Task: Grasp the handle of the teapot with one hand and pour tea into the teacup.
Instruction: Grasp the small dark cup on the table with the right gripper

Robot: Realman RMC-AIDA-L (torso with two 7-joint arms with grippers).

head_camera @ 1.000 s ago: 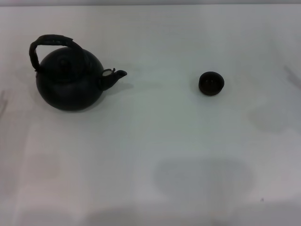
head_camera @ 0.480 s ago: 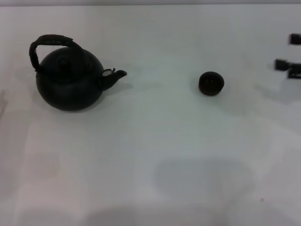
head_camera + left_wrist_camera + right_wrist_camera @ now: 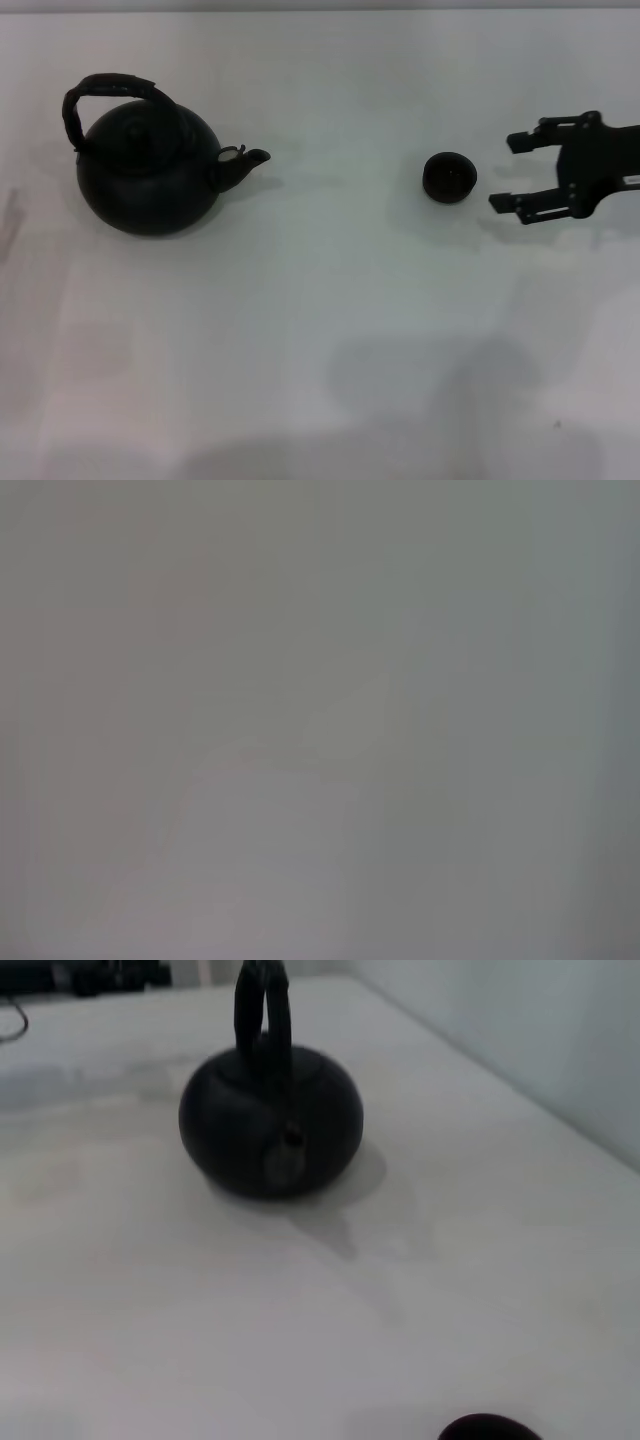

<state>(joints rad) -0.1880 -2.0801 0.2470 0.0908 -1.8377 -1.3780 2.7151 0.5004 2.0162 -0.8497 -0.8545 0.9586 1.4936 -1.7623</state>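
Observation:
The round matte black teapot [image 3: 147, 172] stands at the left of the white table, spout pointing right toward the cup. Its dark wrapped handle [image 3: 108, 92] arches upright over the lid. The small black teacup [image 3: 449, 177] sits right of centre. My right gripper [image 3: 509, 172] reaches in from the right edge, open, its fingertips just right of the teacup and apart from it. In the right wrist view the teapot [image 3: 271, 1122] faces the camera, its handle [image 3: 262, 1012] edge-on, and the teacup [image 3: 489, 1427] rim shows at the bottom. The left gripper is out of view.
The white table [image 3: 330, 330] carries only the teapot and the cup in the head view. The left wrist view shows a plain grey surface. A pale wall [image 3: 530, 1030] borders the table's far side in the right wrist view.
My right gripper has come in from the right edge toward the teacup: absent a second ago, just entering half a second ago. Teapot and teacup have not moved.

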